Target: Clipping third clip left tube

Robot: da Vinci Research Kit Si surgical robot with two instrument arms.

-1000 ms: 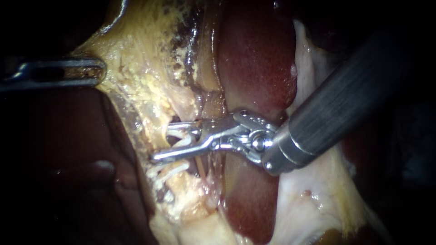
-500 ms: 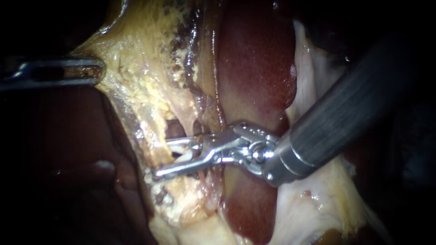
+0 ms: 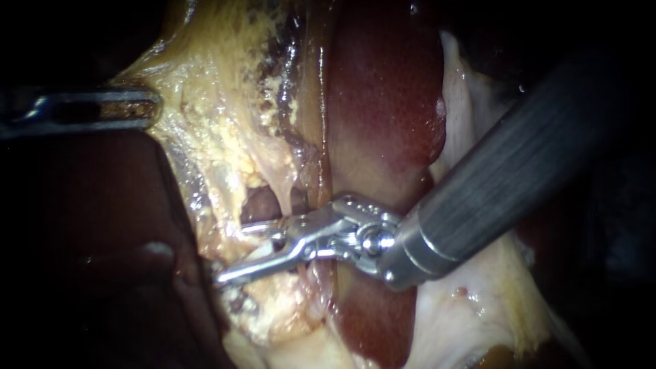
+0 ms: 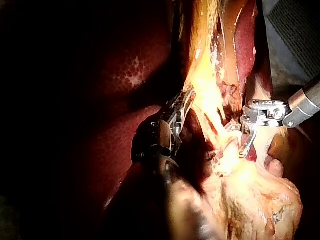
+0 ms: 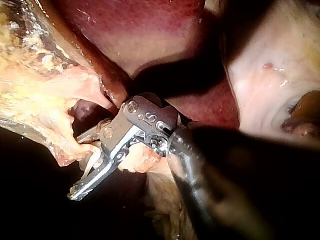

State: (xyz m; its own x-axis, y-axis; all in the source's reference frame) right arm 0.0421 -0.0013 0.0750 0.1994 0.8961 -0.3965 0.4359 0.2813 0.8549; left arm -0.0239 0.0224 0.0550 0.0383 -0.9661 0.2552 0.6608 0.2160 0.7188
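- The right instrument (image 3: 236,251) came in from the upper right. Its jaws stood open, one to each side of the pale tube (image 3: 266,251), with a gap showing and nothing pinched.
- The tube lay just below a dark window in the yellow tissue (image 3: 219,137), close beside the liver (image 3: 383,102).
- The left instrument (image 3: 140,109) had its jaws closed on the edge of the yellow tissue, well apart from the clipping site, and drew that tissue taut.
- The step in hand seemed to be seating the jaws before closing. To do it well, the whole width of the tube should lie inside the jaws, with both tips visible beyond it.
- The jaws should cross the tube squarely, since a slanted bite could let a clip slip or close only partway.
- Stray yellow strands near the lower jaw could get caught, so only the tube should sit between the jaws.
- Whether other clips sat on the tube could not be told, so the spacing needed checking before closing.
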